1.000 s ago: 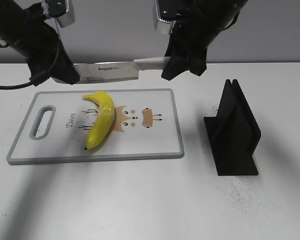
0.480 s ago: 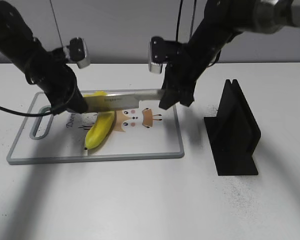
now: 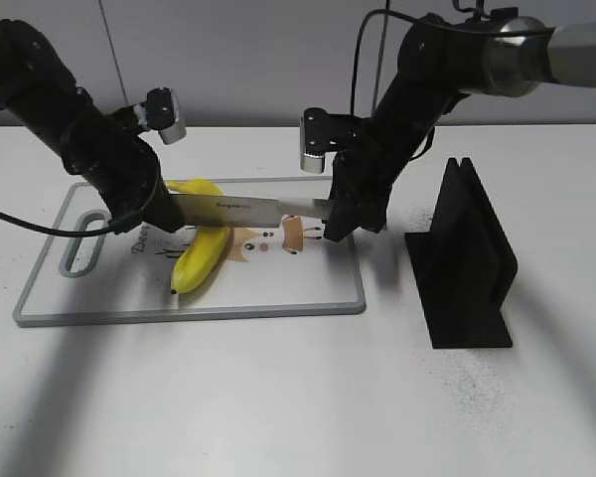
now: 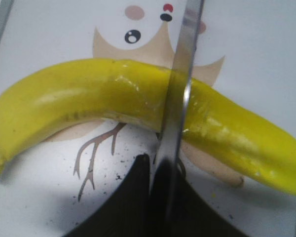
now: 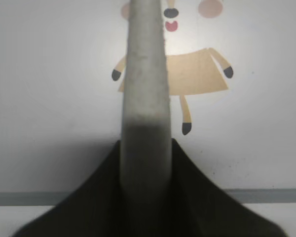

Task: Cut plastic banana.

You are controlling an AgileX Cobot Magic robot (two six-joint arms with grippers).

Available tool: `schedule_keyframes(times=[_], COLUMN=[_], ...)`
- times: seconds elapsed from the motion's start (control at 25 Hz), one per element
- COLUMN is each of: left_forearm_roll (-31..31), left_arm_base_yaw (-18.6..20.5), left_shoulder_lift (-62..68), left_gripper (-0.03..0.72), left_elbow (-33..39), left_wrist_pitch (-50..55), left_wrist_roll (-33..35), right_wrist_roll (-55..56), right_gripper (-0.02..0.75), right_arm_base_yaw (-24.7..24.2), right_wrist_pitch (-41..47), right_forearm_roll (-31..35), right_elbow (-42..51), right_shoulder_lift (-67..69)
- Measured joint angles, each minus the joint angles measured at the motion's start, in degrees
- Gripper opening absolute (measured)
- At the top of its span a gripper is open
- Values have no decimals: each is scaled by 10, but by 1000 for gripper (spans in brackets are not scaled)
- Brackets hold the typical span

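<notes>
The plastic banana (image 3: 201,256) lies yellow and curved on the white cutting board (image 3: 179,313), left of its middle. A long knife (image 3: 243,209) is held level across the banana's upper half. My left gripper (image 3: 151,204) is shut on the blade's tip end. My right gripper (image 3: 338,214) is shut on the knife's pale handle. In the left wrist view the blade (image 4: 180,98) crosses the banana (image 4: 79,96) just ahead of the jaws (image 4: 153,168); I cannot tell if it bites in. In the right wrist view the handle (image 5: 145,74) runs out from the jaws (image 5: 145,148).
A black slotted knife stand (image 3: 467,263) stands on the white table right of the board. The board has a grey rim, a handle slot (image 3: 82,243) at its left end and a cartoon deer print (image 5: 192,74).
Both arms have come down with the knife, from above the board's far edge to the banana; the blade now lies across the banana.
</notes>
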Motion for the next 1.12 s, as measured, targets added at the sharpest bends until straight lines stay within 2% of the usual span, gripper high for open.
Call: schedule_keyframes(times=[0.4,0.68,1.12], left_forearm_roll=[20,32,43], left_arm_base_yaw=[-2,-2,-2], left_shoulder_lift=[-93,-190,-234], left_gripper=[2,-15,-18], left_elbow=[13,14,14], left_wrist_pitch=[15,115,124], left_wrist_roll=[-9,-20,-22], right_wrist_roll=[22,31,31], right_gripper=[161,161,161], right_arm_base_yaw=[7,9,9], right_wrist_pitch=[36,107,112], right_forearm_roll=[-22,-36,-38], right_elbow=[-8,-9,-9], right_shoulder_lift=[-96,-163,-178])
